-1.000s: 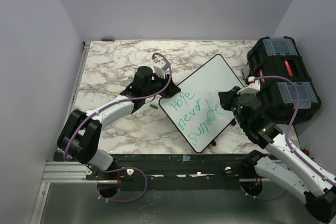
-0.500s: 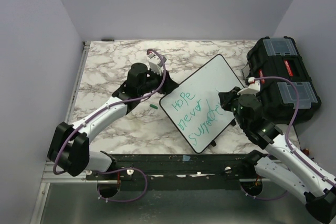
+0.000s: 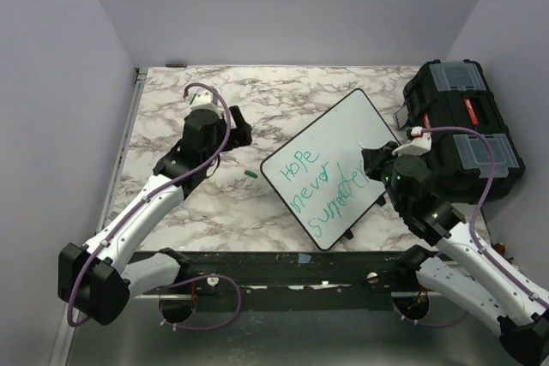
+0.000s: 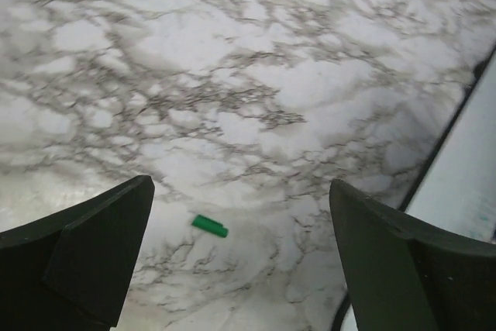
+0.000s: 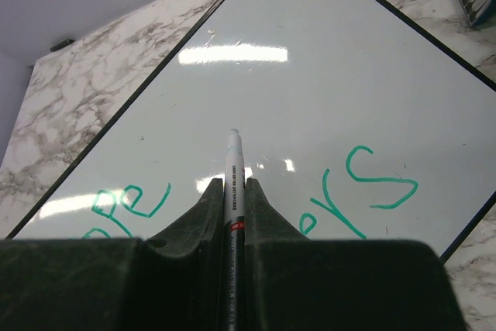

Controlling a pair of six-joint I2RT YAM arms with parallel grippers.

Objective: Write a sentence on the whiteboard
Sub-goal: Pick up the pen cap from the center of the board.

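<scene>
The right gripper (image 5: 232,191) has its fingers pressed onto a white marker (image 5: 234,162), which pokes straight out ahead of them. Its tip hangs over a bare patch of the whiteboard (image 5: 310,91). Whether the tip touches the board cannot be told. The sentence (image 3: 319,186) lies below and to either side of the fingers in green-teal lines, reading roughly "Hope never surrender".

The left gripper (image 4: 240,191) has its fingers spread wide and holds nothing. Between them, a little further out on the marble table (image 4: 232,75), lies a small green cap (image 4: 210,225). The board's black edge runs just beyond the right finger.

The writing looks complete, so the step in hand is probably finishing up. Next, the marker likely needs lifting clear without smearing the letters, and the left fingers would have to drop down around the cap.

The right arm reaches forward and inward from its base, wrist low over the board, with the black toolbox (image 3: 463,126) just outside it. The left arm stretches far forward, its wrist tilted down at the table.
</scene>
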